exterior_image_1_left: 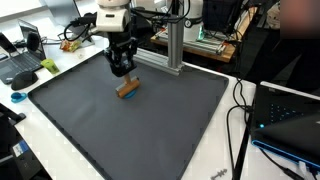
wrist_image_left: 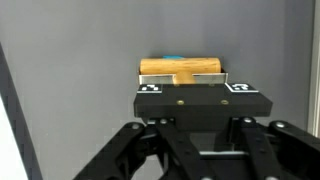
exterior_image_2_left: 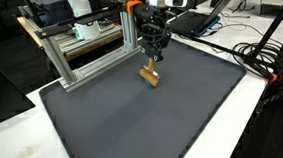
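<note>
A short wooden roller (exterior_image_1_left: 128, 89) (exterior_image_2_left: 151, 78) (wrist_image_left: 185, 68) lies low over the dark grey mat (exterior_image_1_left: 130, 135) (exterior_image_2_left: 155, 123), near its far edge. My gripper (exterior_image_1_left: 123, 74) (exterior_image_2_left: 153, 64) (wrist_image_left: 186, 80) points straight down on top of it, fingers shut on the roller's handle. In the wrist view the roller lies crosswise just past a black bar with two marker squares, which hides the fingertips. A bit of teal shows behind the roller. I cannot tell whether the roller touches the mat or hangs just above it.
An aluminium frame (exterior_image_1_left: 172, 45) (exterior_image_2_left: 80, 53) stands at the mat's far edge, close behind the gripper. Laptops (exterior_image_1_left: 22, 62) (exterior_image_2_left: 193, 20) and cables (exterior_image_1_left: 240, 110) (exterior_image_2_left: 258, 56) crowd the white table around the mat. Another laptop (exterior_image_1_left: 290, 118) sits beside the mat.
</note>
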Robot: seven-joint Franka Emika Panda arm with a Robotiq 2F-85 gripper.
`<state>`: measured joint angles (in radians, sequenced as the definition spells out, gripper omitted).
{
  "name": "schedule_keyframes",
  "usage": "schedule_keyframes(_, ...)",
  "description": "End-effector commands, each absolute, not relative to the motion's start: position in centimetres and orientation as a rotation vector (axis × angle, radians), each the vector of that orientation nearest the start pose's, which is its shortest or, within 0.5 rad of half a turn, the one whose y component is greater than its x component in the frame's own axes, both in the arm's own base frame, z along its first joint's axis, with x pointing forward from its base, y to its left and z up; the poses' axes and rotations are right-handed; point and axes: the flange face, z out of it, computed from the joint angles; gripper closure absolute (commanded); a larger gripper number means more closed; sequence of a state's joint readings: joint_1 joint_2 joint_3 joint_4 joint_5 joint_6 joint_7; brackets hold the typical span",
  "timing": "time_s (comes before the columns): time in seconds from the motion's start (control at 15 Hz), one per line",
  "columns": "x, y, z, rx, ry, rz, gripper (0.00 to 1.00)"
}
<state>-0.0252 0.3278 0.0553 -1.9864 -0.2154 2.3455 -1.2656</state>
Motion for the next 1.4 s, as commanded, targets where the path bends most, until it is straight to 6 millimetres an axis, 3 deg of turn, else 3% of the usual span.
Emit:
schedule_keyframes(0.0, 61.0, 3.0, 28.3, -2.379, -2.157, 0.077, 0.78)
schedule_keyframes(0.53, 61.0, 3.8, 28.1, -2.362, -2.174, 0.087, 0.78)
schedule_keyframes(0.93, 60.5, 0.6, 27.5, -2.423, -2.156, 0.184, 0.78)
schedule_keyframes(1.33, 60.4, -1.2, 27.2, -2.457, -2.131, 0.211, 0.78)
